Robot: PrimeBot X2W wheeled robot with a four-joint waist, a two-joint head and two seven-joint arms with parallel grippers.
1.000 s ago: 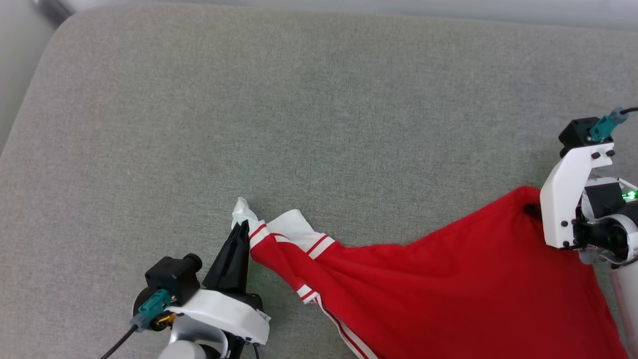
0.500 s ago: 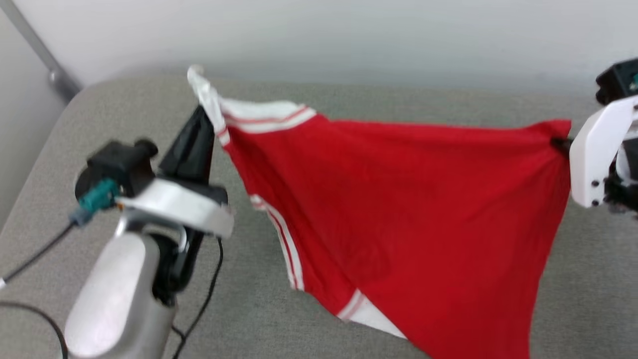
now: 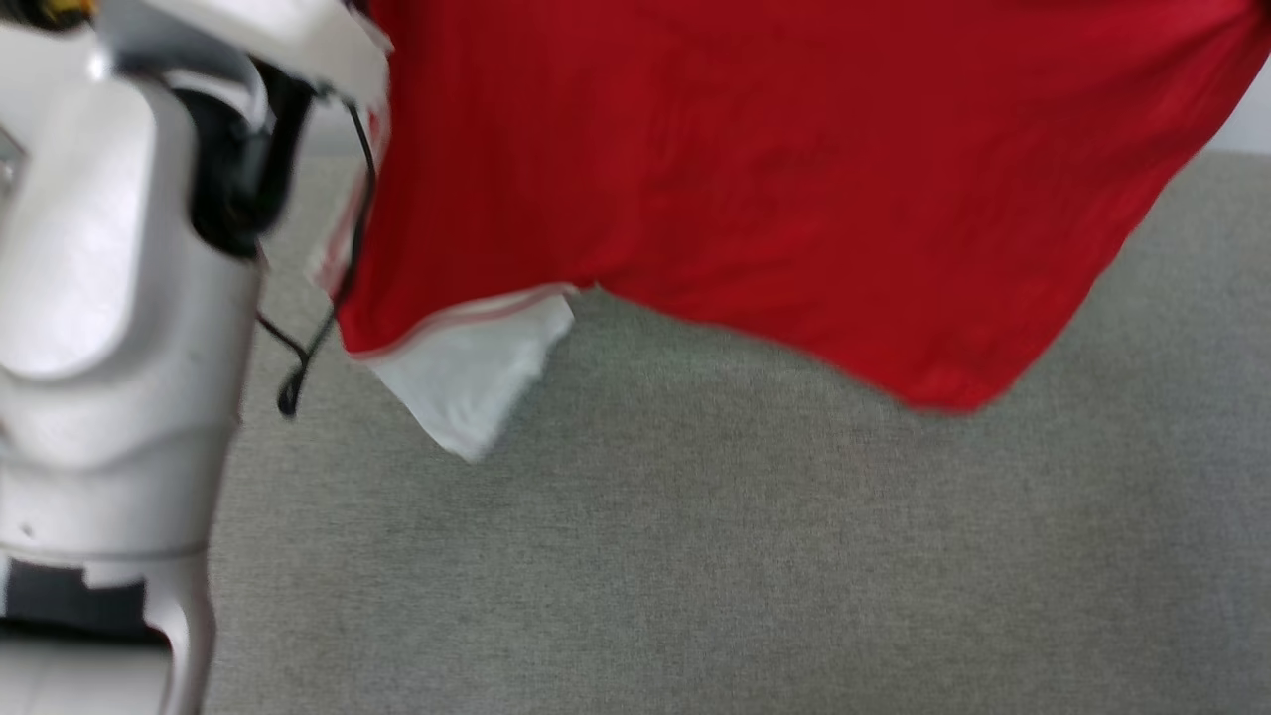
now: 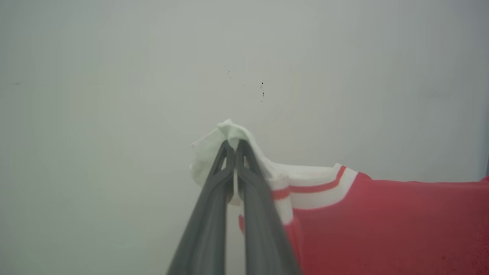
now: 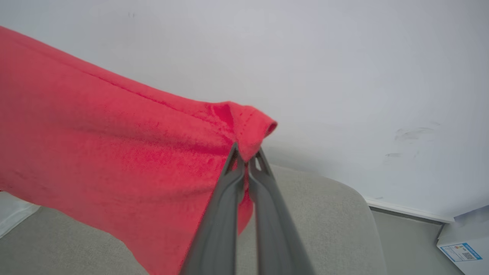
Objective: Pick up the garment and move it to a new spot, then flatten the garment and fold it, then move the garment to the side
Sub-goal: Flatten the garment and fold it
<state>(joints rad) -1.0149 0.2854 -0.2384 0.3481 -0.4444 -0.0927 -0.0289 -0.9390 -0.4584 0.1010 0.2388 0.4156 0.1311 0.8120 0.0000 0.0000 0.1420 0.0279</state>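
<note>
Garment held up in the air, stretched between both my tools over the cushion.

I have the garment (image 3: 745, 179), a red jersey-style shirt with white short sleeves and red-white striped trim, hanging as a broad sheet with its plain red side towards my head camera. My left tool (image 4: 232, 143), two long dark grey fingers, is pinched tight on a bunch of white sleeve cloth just beside the striped trim. My right tool (image 5: 246, 152) is clamped just as tight on a folded red corner. The other white sleeve (image 3: 467, 367) dangles from the lower left edge, blurred, over the grey upholstered cushion (image 3: 695, 556). My pale left forearm (image 3: 99, 298) stands at the left of the head view, with a thin black cable (image 3: 298, 357) looping beside the cloth. A plain pale wall (image 4: 114, 76) lies behind both tools.
</note>
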